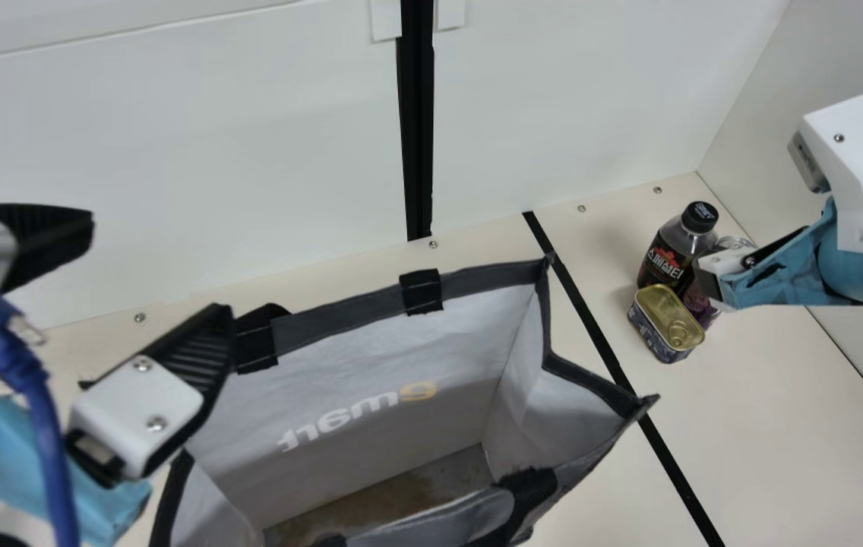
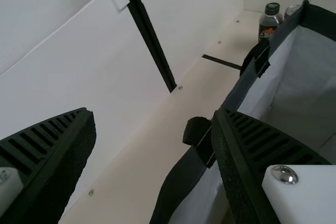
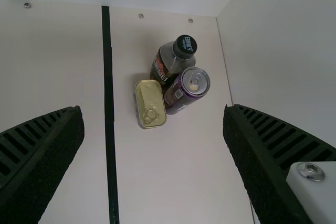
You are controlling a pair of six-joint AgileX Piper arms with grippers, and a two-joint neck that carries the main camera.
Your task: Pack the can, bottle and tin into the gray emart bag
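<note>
The gray fabric bag (image 1: pixel 416 342) stands near centre; left gripper (image 2: pixel 153 116) and right gripper (image 3: pixel 153 111) are spread. Far right, the black-capped plastic bottle (image 3: pixel 167 62), purple metal can (image 3: pixel 181 92) and gold-lidded rectangular tin (image 3: pixel 150 100) crowd together; a finger wedging in could topple the bottle.

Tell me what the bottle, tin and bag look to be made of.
Bottle: glossy, probably clear plastic, its upper part see-through, though glass is possible.
Tin: metal, its gold-toned top shiny, with a pull ring.
Bag: likely matte coated fabric, given its creases and dark edging.
</note>
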